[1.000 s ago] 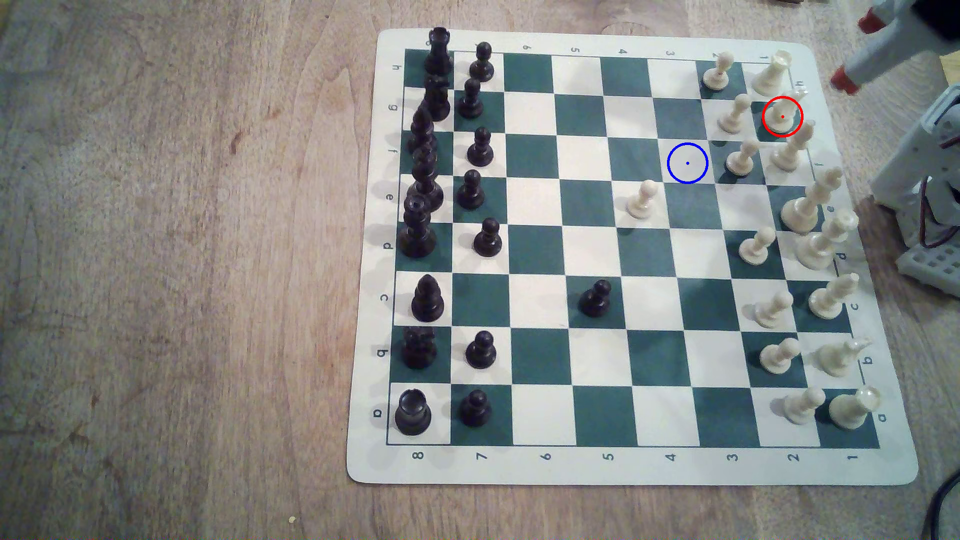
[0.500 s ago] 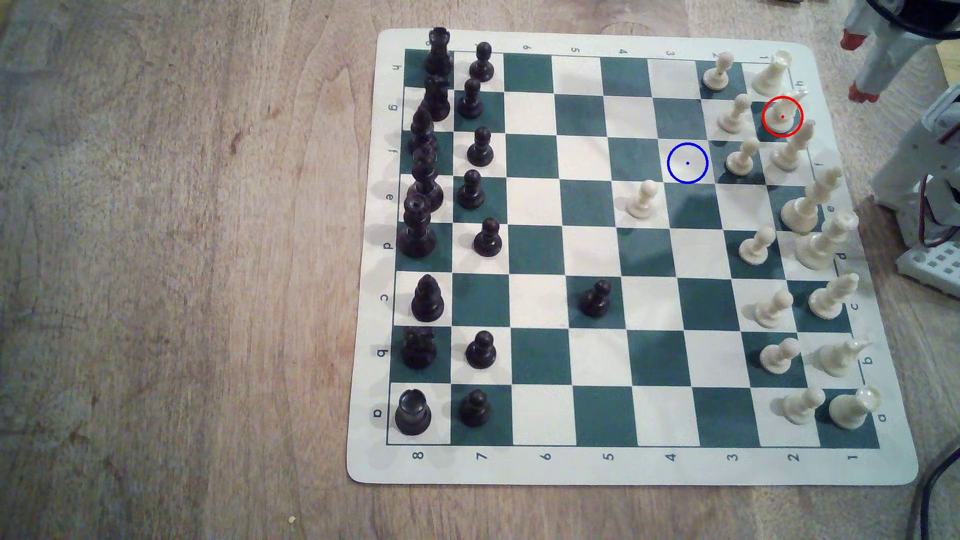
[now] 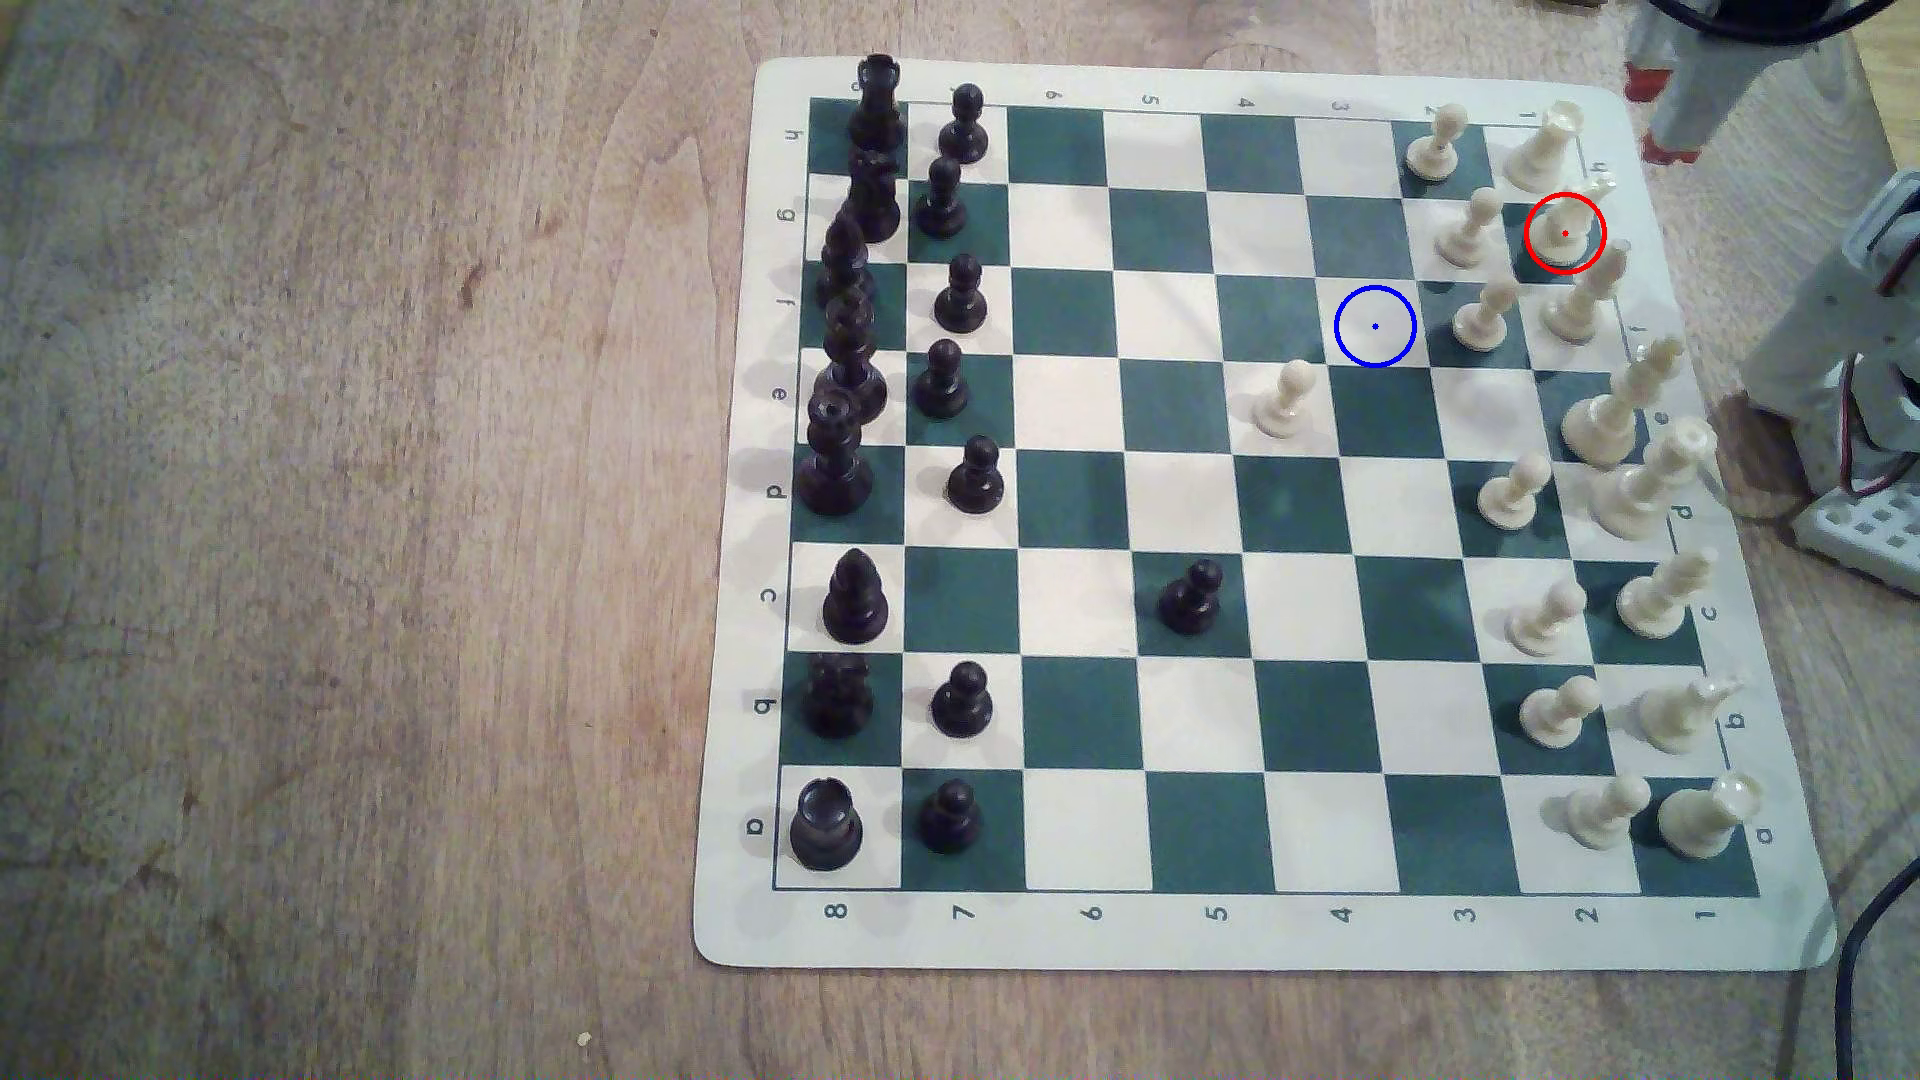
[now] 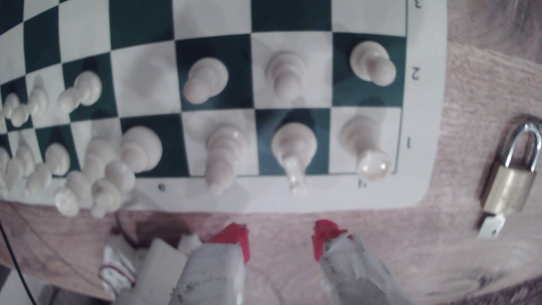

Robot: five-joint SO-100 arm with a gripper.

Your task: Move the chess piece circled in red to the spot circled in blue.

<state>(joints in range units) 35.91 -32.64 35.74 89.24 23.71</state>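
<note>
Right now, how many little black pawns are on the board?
8. Seven black pawns line the column marked 7. The lone black pawn stands farther out, on a green square in column 5. None seems hidden.

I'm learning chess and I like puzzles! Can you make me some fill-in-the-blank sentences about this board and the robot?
1. The knight circled in red stands on a dark ____ square.
2. The blue-circled spot is a ____-coloured square with no piece on it.
3. The gripper has ____ tips, and its jaws are apart.
4. Beside the board on the wooden table lies a brass ____.

Missing words: green; cream; red; padlock
</note>
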